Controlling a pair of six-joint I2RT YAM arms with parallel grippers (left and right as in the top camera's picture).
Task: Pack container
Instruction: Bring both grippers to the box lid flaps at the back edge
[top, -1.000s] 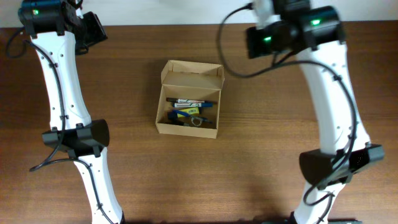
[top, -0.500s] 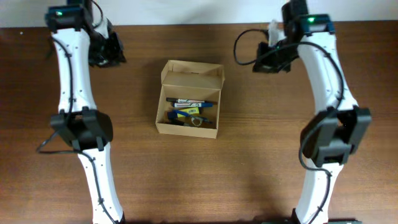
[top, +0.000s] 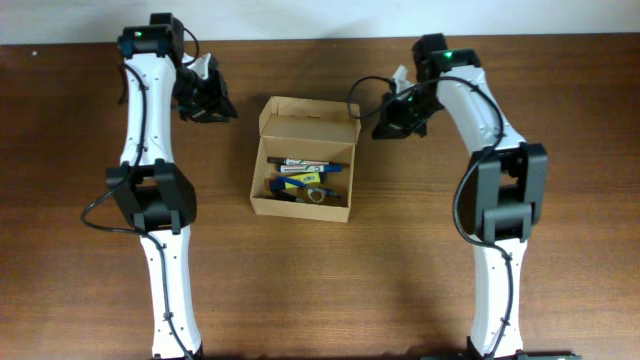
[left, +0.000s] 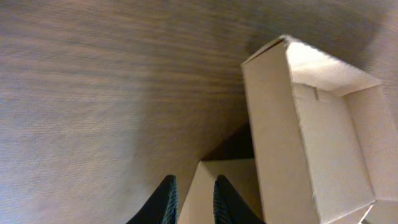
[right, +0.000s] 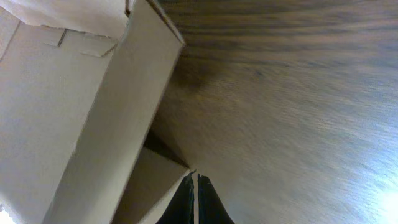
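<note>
The container (top: 300, 205), a tan cardboard box, sits mid-table with its lid flap (top: 308, 123) standing open at the back. Inside lie a black marker (top: 301, 162) and blue items (top: 303, 182). My left gripper (top: 222, 108) hovers just left of the lid's corner, clear of the box. In the left wrist view the left gripper (left: 194, 200) is narrowly open, and the box (left: 311, 124) and one side flap (left: 202, 180) show beyond the gap. My right gripper (top: 381, 128) is shut and empty, just right of the lid. Its tips (right: 195, 196) sit near a flap corner of the box (right: 74, 106).
Bare brown wooden table (top: 480, 300) lies all around the box. Both white arms reach in from the near edge, with their elbows (top: 150, 195) (top: 500, 190) flanking the box. The table's far edge (top: 300, 40) runs just behind the grippers.
Both arms swung inward from the far corners toward the box's lid. The left jaws narrowed from a wider opening. The right jaws stayed shut.
</note>
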